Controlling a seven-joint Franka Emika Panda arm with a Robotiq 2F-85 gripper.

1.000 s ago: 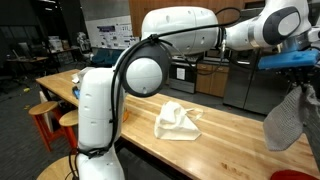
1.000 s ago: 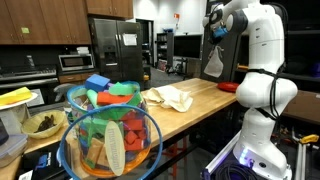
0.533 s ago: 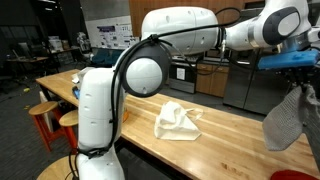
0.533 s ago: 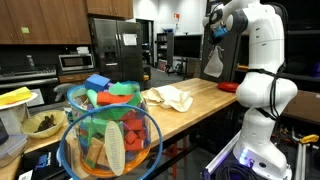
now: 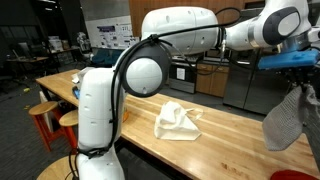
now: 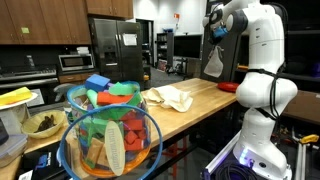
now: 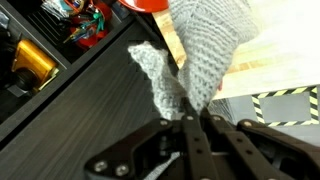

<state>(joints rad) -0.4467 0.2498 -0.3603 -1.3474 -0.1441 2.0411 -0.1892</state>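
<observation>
Nothing has shifted across the last second: in both exterior views the arm hangs where it was, and the grey knitted cloth point(image 5: 285, 120) is as high as before. The gripper point(image 7: 193, 118) has its fingers point(image 7: 186, 140) pressed narrow on a pinched top fold of that cloth, which drapes freely below them. The cloth is clear of the tabletop point(image 5: 235, 135), above its end where a red dish point(image 6: 228, 86) sits near the edge. In an exterior view the cloth point(image 6: 214, 65) shows no swing or sag. A second, cream cloth point(image 5: 178, 120) lies crumpled near the middle of the tabletop, well apart and untouched. By my reading the lift is finished and the grasp is secure, with the cloth simply held aloft in a pause.
</observation>
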